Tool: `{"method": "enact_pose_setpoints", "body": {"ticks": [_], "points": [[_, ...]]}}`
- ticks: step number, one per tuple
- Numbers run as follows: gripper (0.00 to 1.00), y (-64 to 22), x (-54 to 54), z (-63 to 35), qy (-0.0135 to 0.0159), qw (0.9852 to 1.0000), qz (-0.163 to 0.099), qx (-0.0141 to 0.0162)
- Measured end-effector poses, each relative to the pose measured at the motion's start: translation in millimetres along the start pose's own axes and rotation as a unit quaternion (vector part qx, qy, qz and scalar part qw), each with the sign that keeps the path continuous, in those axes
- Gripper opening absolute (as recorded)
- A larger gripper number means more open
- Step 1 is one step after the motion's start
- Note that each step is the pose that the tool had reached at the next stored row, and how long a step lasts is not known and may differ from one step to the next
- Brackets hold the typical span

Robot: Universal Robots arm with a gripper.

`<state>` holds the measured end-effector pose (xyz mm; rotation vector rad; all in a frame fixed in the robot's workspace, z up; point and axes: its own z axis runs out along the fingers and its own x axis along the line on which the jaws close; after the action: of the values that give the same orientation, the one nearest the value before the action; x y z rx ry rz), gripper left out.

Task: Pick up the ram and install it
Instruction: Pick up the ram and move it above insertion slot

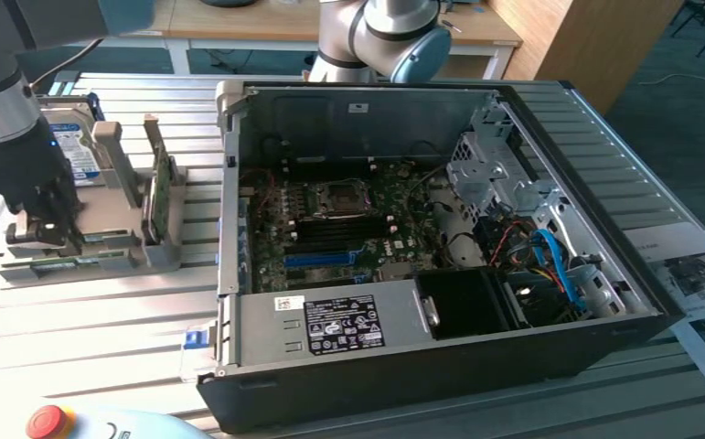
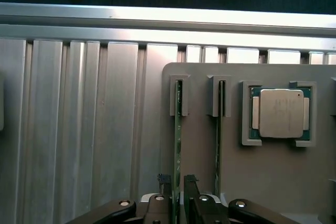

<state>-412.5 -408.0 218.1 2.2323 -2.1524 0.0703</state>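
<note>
Two ram sticks stand on edge in slots of the grey holder [image 2: 199, 145]. My gripper [image 2: 177, 187] is open and straddles the end of one ram [image 2: 177, 140], one dark fingertip [image 2: 165, 182] on each side with a narrow gap. The second ram [image 2: 218, 135] sits one slot over, untouched. In the exterior view my gripper [image 1: 41, 240] is down at the holder [image 1: 108, 261] on the exterior view's left, its fingers low over the front slots.
A silver processor chip [image 2: 282, 113] lies in a recess of the holder beside the rams. A hard drive [image 1: 74, 151] and a green board [image 1: 157, 187] stand upright on the holder. The open computer case [image 1: 224, 210] with its motherboard [image 1: 327, 229] fills the middle. A red stop button [image 1: 49, 421] sits at the front.
</note>
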Motion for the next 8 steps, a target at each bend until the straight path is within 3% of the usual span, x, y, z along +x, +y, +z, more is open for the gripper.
{"method": "enact_pose_setpoints", "body": {"ticks": [8], "points": [[0.24, 0.0, -0.2, 3.3, 0.0001, 1.0000, 0.000, -0.0001]]}}
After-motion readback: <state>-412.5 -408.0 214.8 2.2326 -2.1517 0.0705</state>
